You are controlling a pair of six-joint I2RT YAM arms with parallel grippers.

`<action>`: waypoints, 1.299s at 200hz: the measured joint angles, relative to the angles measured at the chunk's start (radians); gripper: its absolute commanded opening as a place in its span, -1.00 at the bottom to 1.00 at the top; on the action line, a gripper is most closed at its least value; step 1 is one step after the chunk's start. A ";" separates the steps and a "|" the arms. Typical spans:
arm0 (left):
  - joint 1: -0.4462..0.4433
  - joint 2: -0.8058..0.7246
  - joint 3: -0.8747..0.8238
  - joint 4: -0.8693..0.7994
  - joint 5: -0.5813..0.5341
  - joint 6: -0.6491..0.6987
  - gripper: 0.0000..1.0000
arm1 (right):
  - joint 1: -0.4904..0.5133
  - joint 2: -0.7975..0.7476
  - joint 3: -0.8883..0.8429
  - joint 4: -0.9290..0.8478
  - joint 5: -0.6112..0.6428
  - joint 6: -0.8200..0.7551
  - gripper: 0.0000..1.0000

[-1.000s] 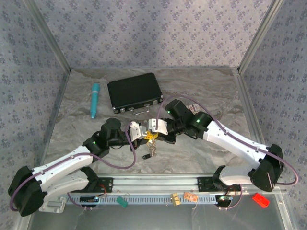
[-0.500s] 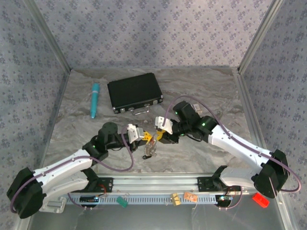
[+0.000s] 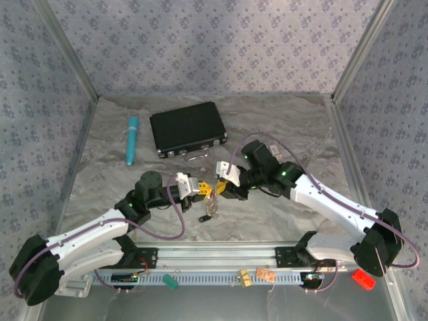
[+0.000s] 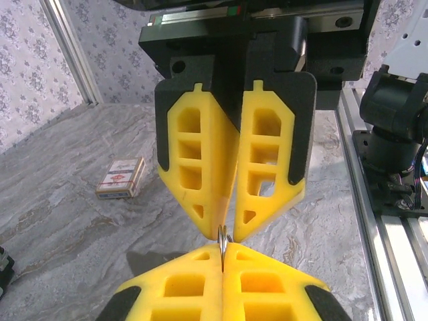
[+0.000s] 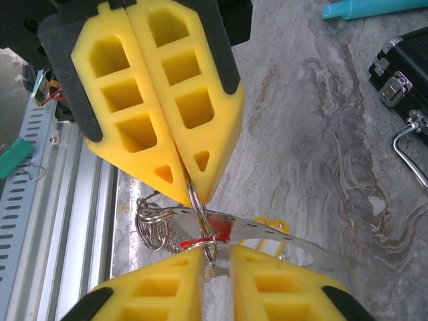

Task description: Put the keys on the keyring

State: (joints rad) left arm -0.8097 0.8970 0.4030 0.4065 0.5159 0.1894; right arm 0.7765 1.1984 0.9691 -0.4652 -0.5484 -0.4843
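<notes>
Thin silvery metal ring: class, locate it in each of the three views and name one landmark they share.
Top external: thin silvery metal ring, tiny, at centre between the arms.
Left wrist: ring edge-on, low centre.
Right wrist: ring left of centre, low.
Shared landmark: yellow fingertips pinching it from both sides.

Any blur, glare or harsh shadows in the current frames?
Top external: even light, no glare; bunch of small metal keys too small to resolve. Left wrist: thin silver ring edge-on, soft shadow on grey marbled table. Right wrist: bright sheen on flat dimpled silver blade, otherwise sharp.
</notes>
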 measured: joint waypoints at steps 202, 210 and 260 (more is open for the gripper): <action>-0.002 0.000 -0.002 0.058 0.005 -0.019 -1.00 | -0.020 -0.047 -0.072 0.080 -0.031 0.043 -0.30; -0.002 0.000 -0.002 0.058 0.002 -0.019 -1.00 | -0.020 -0.050 -0.080 0.082 -0.026 0.048 -0.28; -0.002 0.000 -0.002 0.058 -0.009 -0.023 -1.00 | -0.014 -0.050 -0.123 0.113 0.011 0.063 -0.26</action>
State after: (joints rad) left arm -0.8116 0.8974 0.4011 0.4648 0.5072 0.1665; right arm 0.7620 1.1481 0.8459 -0.3523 -0.5373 -0.4213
